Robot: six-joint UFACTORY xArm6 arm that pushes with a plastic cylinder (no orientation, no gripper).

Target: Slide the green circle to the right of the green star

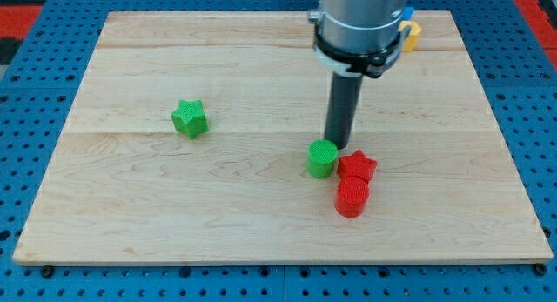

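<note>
The green circle sits on the wooden board a little right of the middle. The green star lies well to the view's left of it and slightly higher. My tip stands just behind the green circle, at its upper right edge, touching or nearly touching it. The rod rises to the arm's grey housing at the view's top.
A red star lies right next to the green circle on its right. A red circle sits just below the red star. A yellow block with a bit of blue shows behind the arm at the top.
</note>
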